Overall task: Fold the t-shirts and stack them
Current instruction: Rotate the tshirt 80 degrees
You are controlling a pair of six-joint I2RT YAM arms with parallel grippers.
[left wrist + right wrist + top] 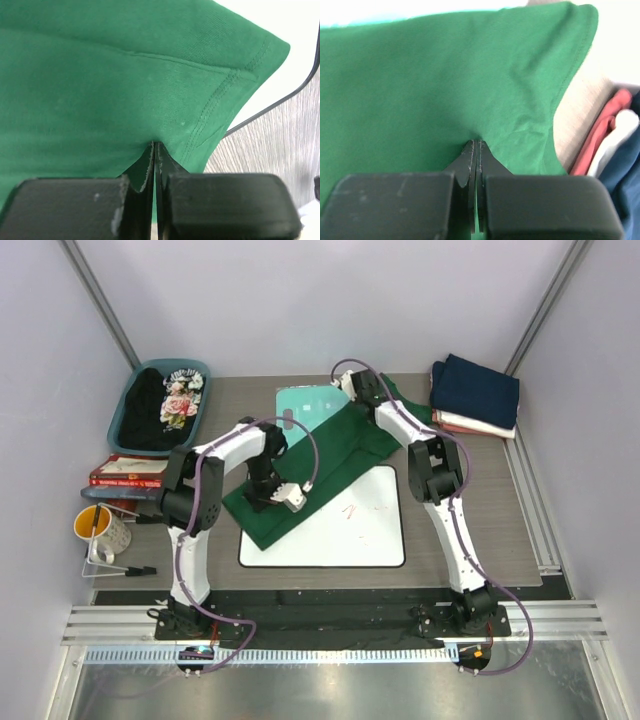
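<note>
The job looks roughly half done. At the desk's [470, 500] far right corner sits a folded stack [475, 392]: a navy t-shirt on top, with white and reddish edges showing beneath it.

The green t-shirt [330, 455] is the one in hand. It stretches as a long narrow band, running diagonally from the whiteboard [330, 530] near the middle of the desk up over the teal board [305, 400] toward the far edge. The left gripper [154, 146] is clamped on the cloth near its stitched hem corner. The right gripper [476, 144] is pinched shut on the opposite end, just beside the stack. Its narrow shape suggests the lengthwise folds are made. What seems to be left is folding it end to end and placing it on the stack.

A black floral t-shirt [180, 400] lies crumpled in the basket [172, 364] at the far left corner, not yet folded.
</note>
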